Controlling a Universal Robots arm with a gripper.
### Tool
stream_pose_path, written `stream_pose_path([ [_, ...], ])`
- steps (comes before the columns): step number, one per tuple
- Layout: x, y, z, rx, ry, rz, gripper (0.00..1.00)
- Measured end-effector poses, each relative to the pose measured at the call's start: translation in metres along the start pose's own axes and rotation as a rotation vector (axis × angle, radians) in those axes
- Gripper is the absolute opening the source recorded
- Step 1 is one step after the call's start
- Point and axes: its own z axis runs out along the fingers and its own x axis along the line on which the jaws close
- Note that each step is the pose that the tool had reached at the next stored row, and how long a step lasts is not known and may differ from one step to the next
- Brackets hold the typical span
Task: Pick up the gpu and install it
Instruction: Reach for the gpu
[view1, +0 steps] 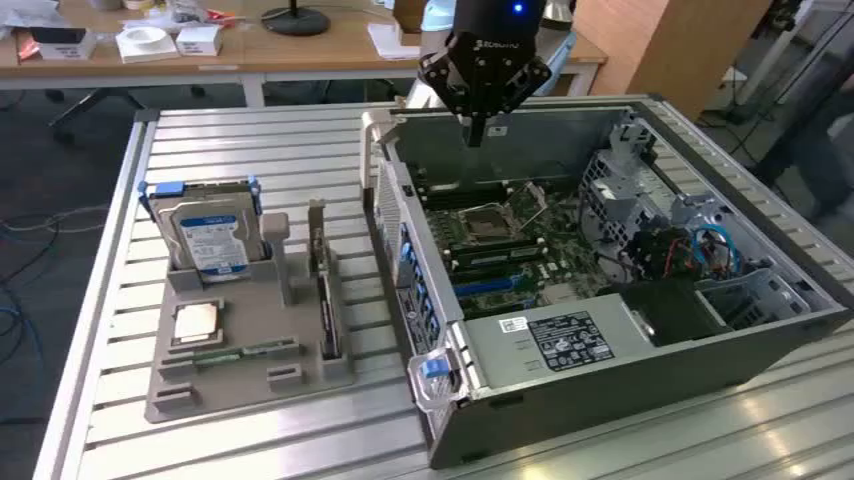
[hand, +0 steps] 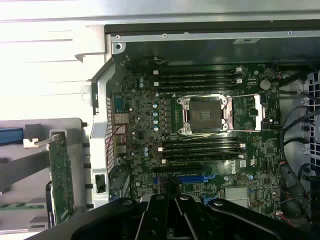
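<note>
Exterior view is showing the gripper (view1: 471, 132) hovering clenched and empty over the computer case (view1: 561, 135), the gpu (view1: 324, 290) standing on edge in its holder (view1: 287, 375), presumably for easy pinching.

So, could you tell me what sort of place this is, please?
Probably a robotics lab or workshop: a gripper hangs over an open computer case on a slatted metal table, with cluttered wooden desks behind.

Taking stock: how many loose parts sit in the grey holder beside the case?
4: hard drive upright at the far end; gpu on edge nearest the case; square chip flat in the middle; memory stick flat beside it.
</note>
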Motion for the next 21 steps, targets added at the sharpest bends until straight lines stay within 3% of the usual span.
stream_pose_path([
  [13, 0.0, 0.0, 0.0001, -0.0001, -0.0001, 0.0, 0.11],
  [21, 0.017, -0.0013, 0.0001, 0.0, 0.0, 0.0, 0.11],
])
